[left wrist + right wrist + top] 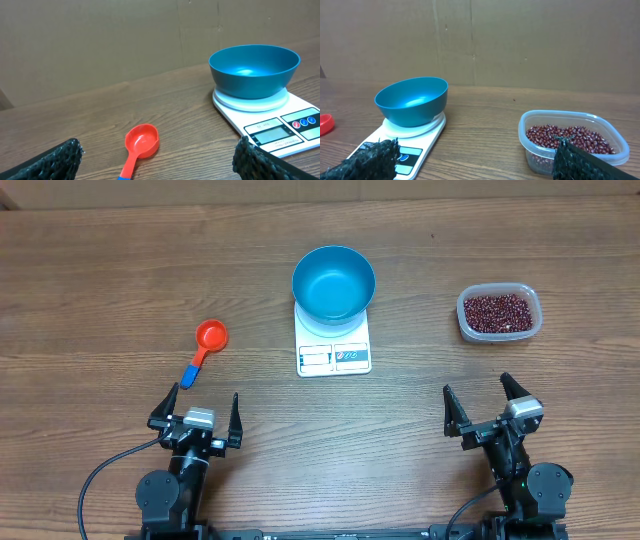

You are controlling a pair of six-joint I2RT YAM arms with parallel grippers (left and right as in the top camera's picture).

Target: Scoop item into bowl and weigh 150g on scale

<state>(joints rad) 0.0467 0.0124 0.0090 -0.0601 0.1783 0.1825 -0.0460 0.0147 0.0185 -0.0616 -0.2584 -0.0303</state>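
Observation:
The blue bowl (333, 282) stands empty on the white scale (334, 356) at the middle of the table. Dark red-brown beans (497, 310) fill a clear plastic tub (464, 320) at the right. A red scoop (205, 345) with a blue handle tip lies left of the scale. My left gripper (200, 400) is open near the front edge, just below the scoop. My right gripper (477, 387) is open below the tub. The left wrist view shows the scoop (141, 142), bowl (254, 70) and scale (295, 107). The right wrist view shows the bowl (412, 100), scale (427, 137) and beans (567, 137).
A brown cardboard wall (100, 45) closes off the far side of the wooden table (120, 270). Both arm bases sit at the front edge, with a black cable (100, 475) looping left of the left arm.

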